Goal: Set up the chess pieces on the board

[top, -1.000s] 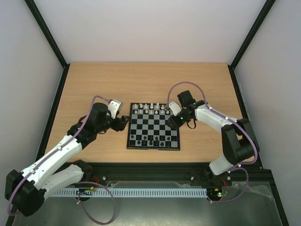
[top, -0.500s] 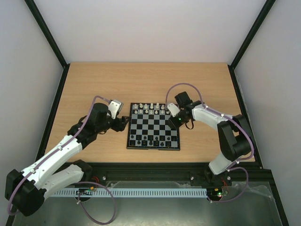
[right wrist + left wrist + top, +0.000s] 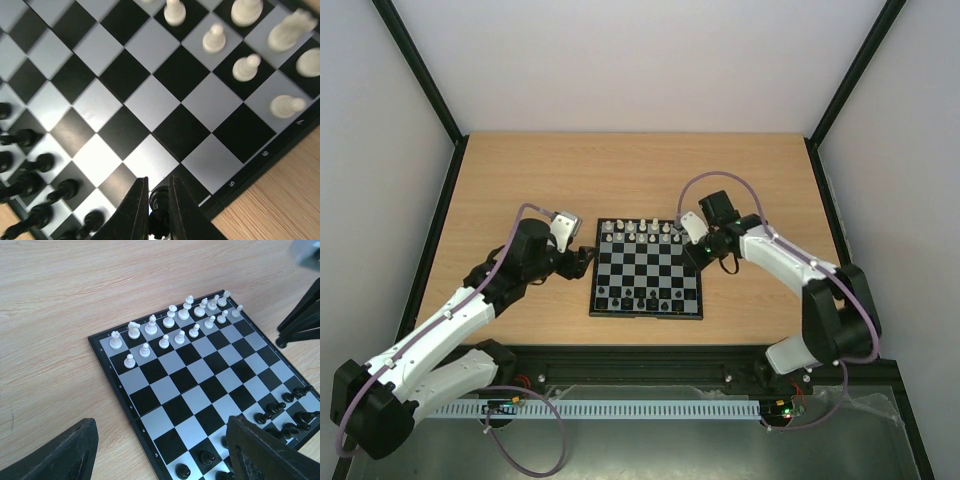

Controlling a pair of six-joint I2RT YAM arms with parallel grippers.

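The board lies in the middle of the table. White pieces stand on its two far rows and black pieces along its near rows. Small digits mark its rim. Over its right edge the right pincer pinches one black piece, a grip both wrist views show. The left pincer stands spread at the board's left edge.
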